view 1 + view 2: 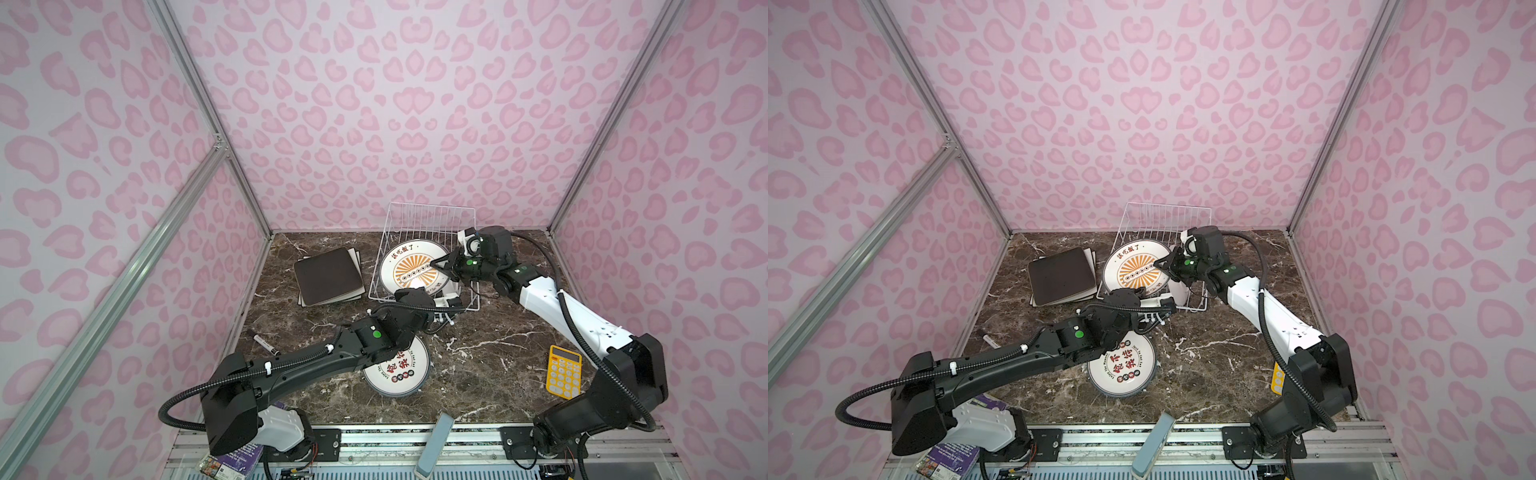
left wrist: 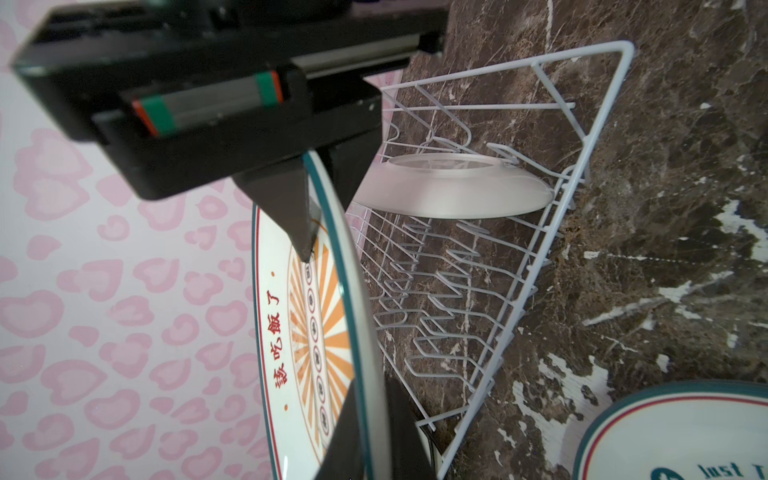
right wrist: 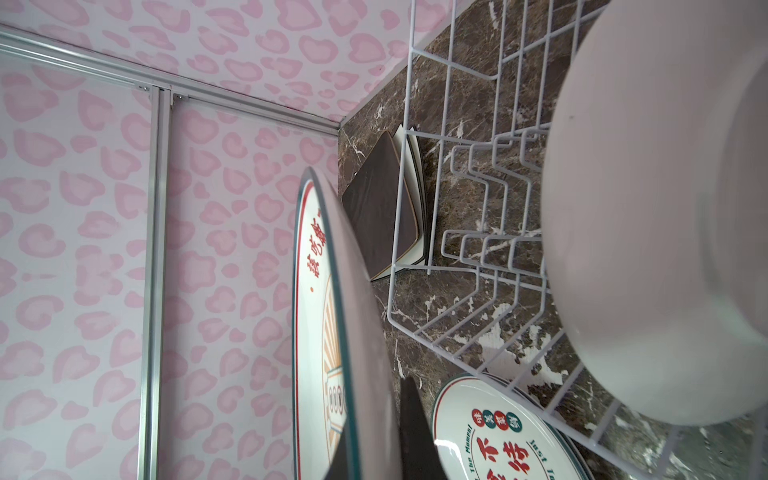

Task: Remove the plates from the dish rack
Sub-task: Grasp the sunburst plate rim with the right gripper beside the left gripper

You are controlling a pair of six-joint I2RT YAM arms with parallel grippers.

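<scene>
At the back of the counter (image 1: 498, 345), the sunburst plate (image 1: 409, 266) is held tilted above the dish rack (image 1: 432, 205), pinched from two sides. The left end effector (image 2: 372, 411) is clamped on its near rim and the right end effector (image 1: 434, 264) on its right rim, a two-handed hold that likely keeps it from tipping. One white plate (image 2: 453, 187) waits in the prongs. The carry must clear the rack's raised wire; open marble lies beside the round stack (image 1: 397, 370) out front.
</scene>
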